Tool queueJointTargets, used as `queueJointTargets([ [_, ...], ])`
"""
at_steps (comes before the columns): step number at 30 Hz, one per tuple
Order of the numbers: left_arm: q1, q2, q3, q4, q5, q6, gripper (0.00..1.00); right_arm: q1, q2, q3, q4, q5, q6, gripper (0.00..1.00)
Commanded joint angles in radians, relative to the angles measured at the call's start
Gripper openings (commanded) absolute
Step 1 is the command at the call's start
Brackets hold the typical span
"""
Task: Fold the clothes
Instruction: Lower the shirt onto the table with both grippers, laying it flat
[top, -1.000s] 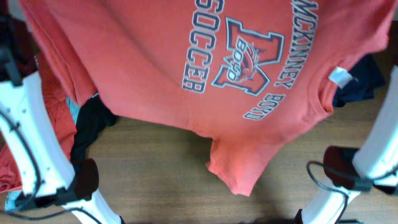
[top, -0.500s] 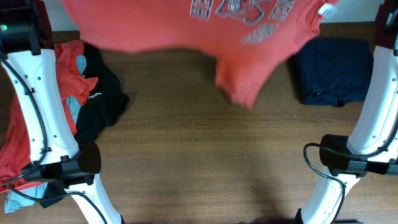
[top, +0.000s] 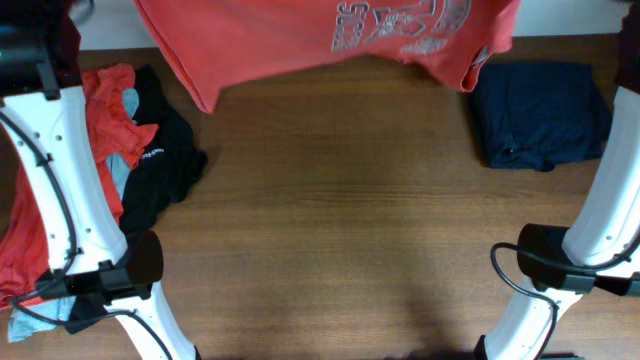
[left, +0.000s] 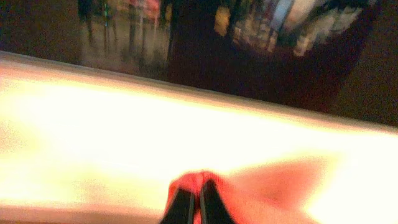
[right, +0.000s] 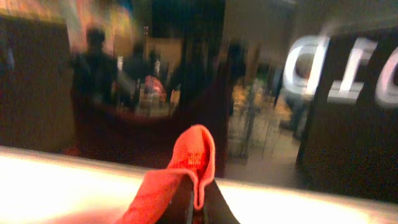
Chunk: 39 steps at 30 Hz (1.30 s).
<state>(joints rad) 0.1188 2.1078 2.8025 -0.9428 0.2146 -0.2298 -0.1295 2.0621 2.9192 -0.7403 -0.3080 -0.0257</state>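
Observation:
A large orange-red T-shirt (top: 290, 40) with white chest lettering hangs spread along the table's far edge in the overhead view, held up by both arms. My left gripper (left: 191, 200) is shut on a fold of its orange-red cloth (left: 261, 186). My right gripper (right: 198, 202) is shut on another fold of the shirt (right: 194, 152), which sticks up between the fingers. Both grippers are out of the overhead frame. More clothes lie in a pile at the left: orange-red (top: 110, 100), black (top: 160, 170) and pale grey-blue (top: 118, 175) pieces.
A folded navy garment (top: 540, 115) lies at the far right of the wooden table (top: 340, 230). The white left arm (top: 70, 200) and white right arm (top: 600, 220) stand at the sides. Both wrist views look past the table's far edge into a dim room.
The shirt has moved away from the camera toward the table's far edge. It no longer covers the table, the left pile and the navy garment.

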Motion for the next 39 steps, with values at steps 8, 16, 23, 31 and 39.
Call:
queueJointTargets([
  [8,0.003,0.031,0.005,-0.317,-0.035,0.061,0.0,-0.002,-0.01,0.009,-0.41,-0.022,0.008,0.04],
  [16,0.002,0.031,0.005,-0.499,-0.036,0.113,0.0,-0.002,-0.014,0.01,-0.678,-0.029,0.008,0.04],
  [23,0.002,0.031,0.005,-0.634,-0.04,0.12,0.0,-0.003,-0.015,0.01,-0.826,-0.017,0.007,0.04],
  [31,-0.003,0.031,-0.005,-0.745,-0.048,0.179,0.0,-0.001,-0.038,0.008,-0.958,0.001,-0.006,0.04],
  [39,-0.014,-0.005,-0.108,-0.745,-0.048,0.198,0.0,-0.001,-0.147,-0.043,-0.959,0.005,0.026,0.04],
])
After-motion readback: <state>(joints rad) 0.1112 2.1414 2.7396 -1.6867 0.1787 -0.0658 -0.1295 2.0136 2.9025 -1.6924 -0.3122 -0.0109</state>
